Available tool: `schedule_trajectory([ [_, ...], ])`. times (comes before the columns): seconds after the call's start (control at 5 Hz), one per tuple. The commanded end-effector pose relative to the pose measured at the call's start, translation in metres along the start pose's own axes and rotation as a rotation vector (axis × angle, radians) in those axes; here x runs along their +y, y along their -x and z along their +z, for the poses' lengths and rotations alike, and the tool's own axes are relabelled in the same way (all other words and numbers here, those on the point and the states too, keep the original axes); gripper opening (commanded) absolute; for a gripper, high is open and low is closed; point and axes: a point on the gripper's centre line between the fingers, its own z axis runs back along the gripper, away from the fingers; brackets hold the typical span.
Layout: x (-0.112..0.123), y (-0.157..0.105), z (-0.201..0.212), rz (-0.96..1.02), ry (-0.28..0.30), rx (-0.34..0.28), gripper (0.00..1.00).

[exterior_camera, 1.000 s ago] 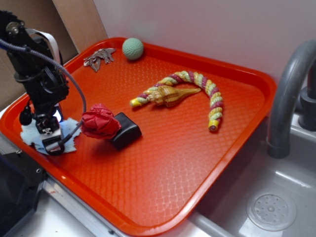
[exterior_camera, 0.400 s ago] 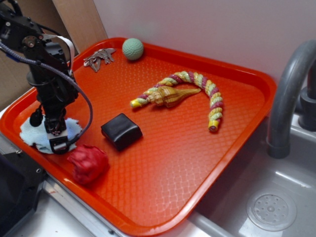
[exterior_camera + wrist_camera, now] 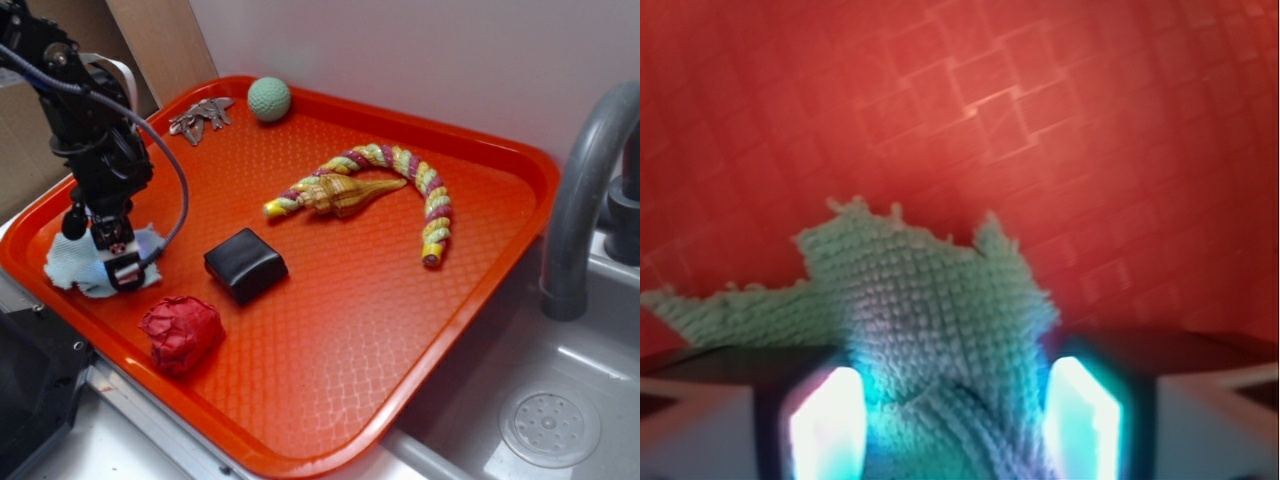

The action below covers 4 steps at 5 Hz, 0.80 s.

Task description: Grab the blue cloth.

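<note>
The surface is an orange-red tray [image 3: 330, 330] with a raised rim and a diamond-textured floor; it sits beside a grey sink [image 3: 560, 420] with a curved grey faucet [image 3: 585, 190] at the right, and a pale wall stands behind it. At the far left corner lie a bunch of keys [image 3: 200, 117] and a green ball [image 3: 269, 99]; in the middle lie a shell [image 3: 340, 193] and a striped twisted rope [image 3: 415, 195]. A black block [image 3: 245, 265] sits left of centre, with a crumpled red fabric ball [image 3: 182, 332] just nearer, close to the near rim; the near-right half of the tray is bare.

The blue cloth [image 3: 80, 265] lies at the tray's left edge, bunched, its long axis running roughly left to right in the exterior view; a ragged edge spreads to the left. The pincer [image 3: 120, 268] points down onto it; in the wrist view the cloth [image 3: 930, 310] lies between the two fingers [image 3: 825, 420], which are still apart on either side of its fold.
</note>
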Motion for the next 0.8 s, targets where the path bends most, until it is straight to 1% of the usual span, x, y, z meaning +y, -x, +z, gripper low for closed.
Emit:
schedule_trajectory([
  [0.0, 0.006, 0.019, 0.03, 0.054, 0.148, -0.171, 0.0],
  [0.2, 0.0, 0.026, 0.031, 0.045, 0.115, -0.178, 0.0],
  [0.4, -0.008, 0.027, 0.049, 0.041, 0.092, -0.222, 0.0],
  [0.6, -0.018, 0.013, 0.102, 0.127, 0.109, -0.29, 0.0],
])
